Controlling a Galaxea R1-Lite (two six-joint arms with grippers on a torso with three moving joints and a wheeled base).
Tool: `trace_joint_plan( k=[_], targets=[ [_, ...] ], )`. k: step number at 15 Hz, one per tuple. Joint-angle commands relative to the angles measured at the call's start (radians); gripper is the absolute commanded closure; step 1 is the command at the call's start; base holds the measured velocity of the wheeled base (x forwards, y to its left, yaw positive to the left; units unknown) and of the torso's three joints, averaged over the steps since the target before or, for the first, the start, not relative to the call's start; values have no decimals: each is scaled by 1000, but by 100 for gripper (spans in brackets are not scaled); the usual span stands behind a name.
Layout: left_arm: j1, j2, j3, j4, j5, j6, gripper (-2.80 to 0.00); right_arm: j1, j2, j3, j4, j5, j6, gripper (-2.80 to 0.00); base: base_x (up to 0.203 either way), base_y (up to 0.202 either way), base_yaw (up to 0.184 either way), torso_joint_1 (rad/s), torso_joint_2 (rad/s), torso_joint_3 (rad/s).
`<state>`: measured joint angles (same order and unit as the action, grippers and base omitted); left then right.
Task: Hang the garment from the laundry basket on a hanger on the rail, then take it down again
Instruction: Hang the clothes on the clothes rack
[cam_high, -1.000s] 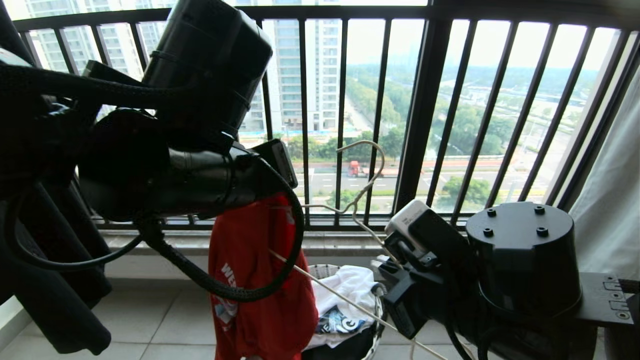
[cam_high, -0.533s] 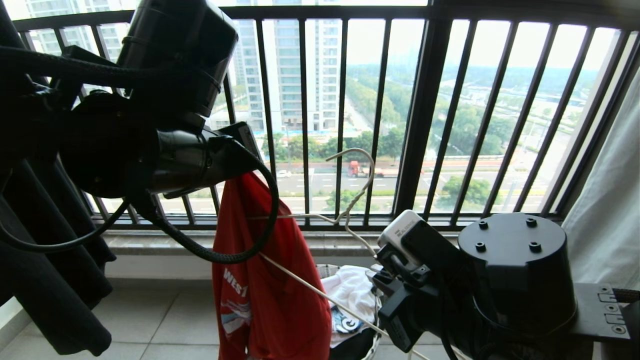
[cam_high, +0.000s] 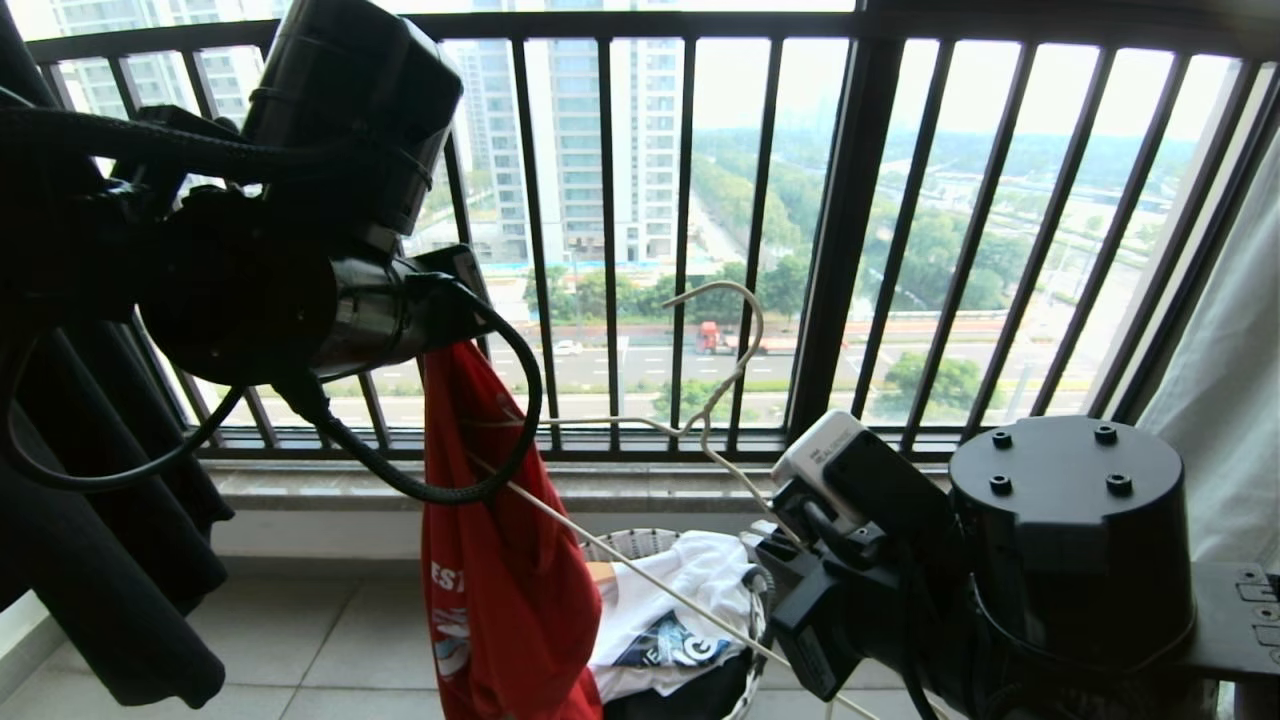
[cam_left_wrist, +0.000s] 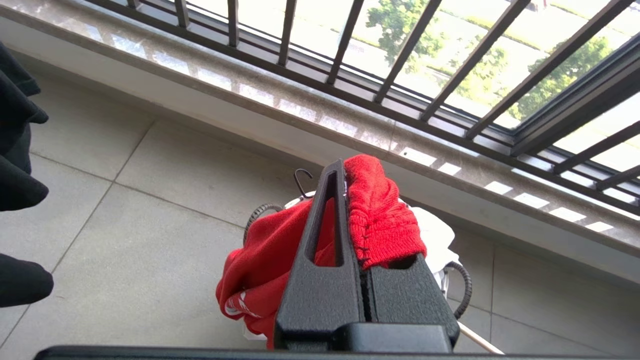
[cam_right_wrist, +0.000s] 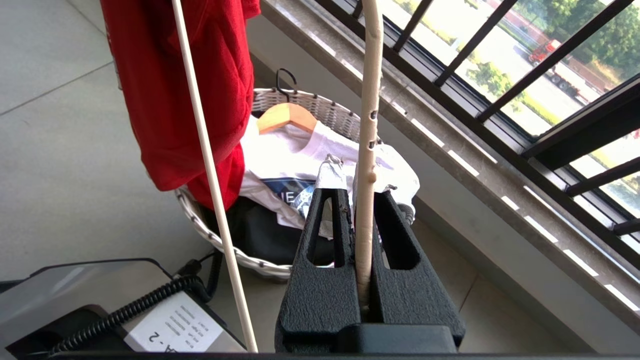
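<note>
Left gripper pinched shut on the ribbed collar of the red garment, held up above the laundry basket; rest of the shirt hanging down over the near-left rim of that basket. Right gripper clamped on one wire arm of the cream hanger, just right of and above the basket, hook uppermost, bottom wire slanting past the red cloth. In the basket: white shirt on a wooden hanger
</note>
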<state>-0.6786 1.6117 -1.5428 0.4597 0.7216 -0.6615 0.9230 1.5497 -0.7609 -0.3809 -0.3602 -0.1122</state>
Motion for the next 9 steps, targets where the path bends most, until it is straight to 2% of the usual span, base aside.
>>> trace_joint_plan(
  k=[1, 5, 9],
  targets=[
    [22, 16, 3, -21, 17, 3, 0, -1, -17, -2, 0, -3, -1, 0, 0, 0, 0, 0, 0, 0],
    [56, 23, 0, -55, 19, 22, 0, -16, -26, -5, 2, -3, -11, 0, 0, 0, 0, 0, 0, 0],
    [61, 21, -2, -65, 21, 25, 0, -65, -28, -14, 2, -3, -35, 0, 0, 0, 0, 0, 0, 0]
  ],
)
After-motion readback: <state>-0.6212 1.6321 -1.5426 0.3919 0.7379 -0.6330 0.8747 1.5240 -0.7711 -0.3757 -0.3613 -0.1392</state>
